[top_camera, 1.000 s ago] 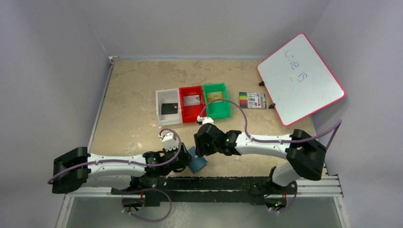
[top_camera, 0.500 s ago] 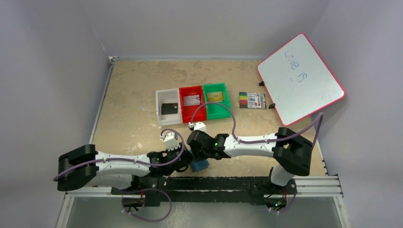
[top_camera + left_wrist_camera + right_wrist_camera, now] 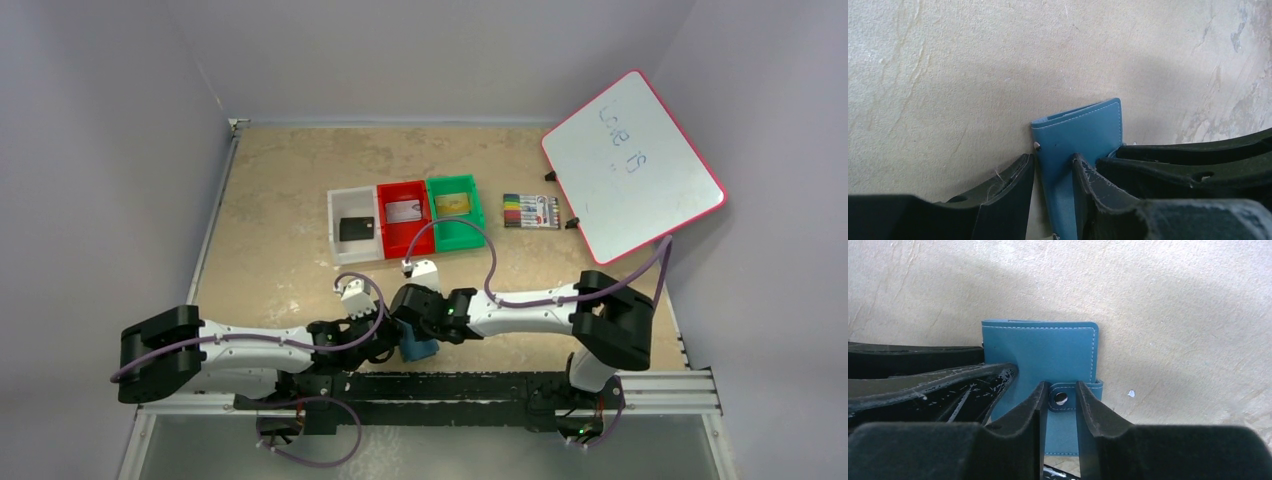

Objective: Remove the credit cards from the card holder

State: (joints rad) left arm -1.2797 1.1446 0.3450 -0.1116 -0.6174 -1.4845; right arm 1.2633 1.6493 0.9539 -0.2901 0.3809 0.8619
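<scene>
The card holder [image 3: 421, 350], a teal-blue wallet, stands fastened shut near the table's front edge. In the left wrist view the card holder [image 3: 1083, 130] sits edge-on between my left gripper's [image 3: 1053, 159] jaws, which are shut on it. In the right wrist view I see its flat face [image 3: 1043, 347]. There my right gripper [image 3: 1062, 385] stands narrowly open, one finger on each side of the white snap [image 3: 1061, 398] on the tab. The credit cards lie in bins: a black card [image 3: 356, 229], a silver-grey card [image 3: 404, 211] and a gold card [image 3: 453, 203].
The white bin [image 3: 332, 232], red bin [image 3: 382, 238] and green bin [image 3: 480, 228] stand in a row mid-table. A marker pack [image 3: 530, 211] lies to their right. Behind it leans a red-framed whiteboard [image 3: 632, 165]. Both arms meet at the front rail.
My right arm has lowered a little, bringing its gripper down onto the card holder. The card holder has tipped from lying slanted to more upright. The left arm barely shifted.
</scene>
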